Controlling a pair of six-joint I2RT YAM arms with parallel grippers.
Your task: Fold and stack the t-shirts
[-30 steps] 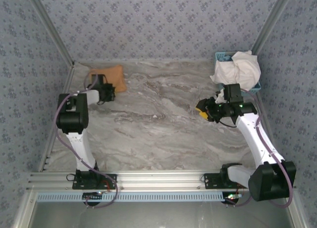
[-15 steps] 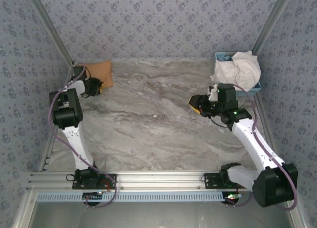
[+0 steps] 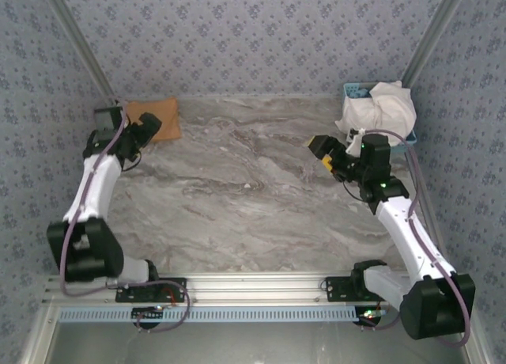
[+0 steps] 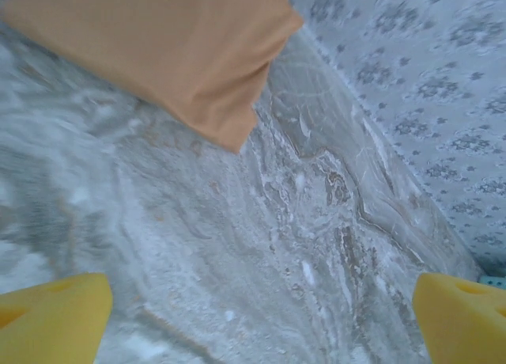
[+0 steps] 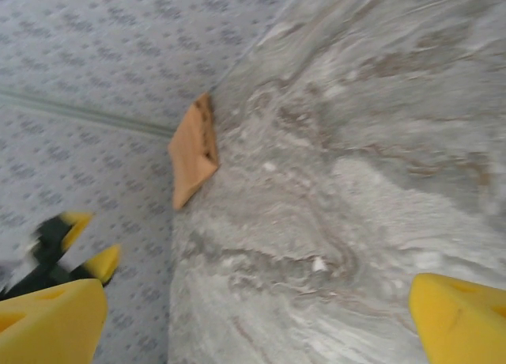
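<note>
- Blue-grey flowered walls (image 3: pixel 253 39) close in the surface on three sides.
- The surface (image 3: pixel 253 198) is grey-veined marble.
- White t-shirt (image 3: pixel 383 107): heaped in a light-blue basket (image 3: pixel 353 88), at the surface's far right corner.
- Tan-orange t-shirt (image 3: pixel 162 109): folded flat at the surface's far left corner.
- Left pincer (image 4: pixel 253 324): released, empty, over the surface's far left.
- Right pincer (image 3: pixel 322 153): released, empty, over the surface's right half.

Grey marble table (image 3: pixel 253 206) w/ light-blue basket (image 3: pixel 357 88) at far R corner; blue patterned walls (image 3: pixel 253 32) around; metal rail (image 3: pixel 253 286) at near edge.
</note>
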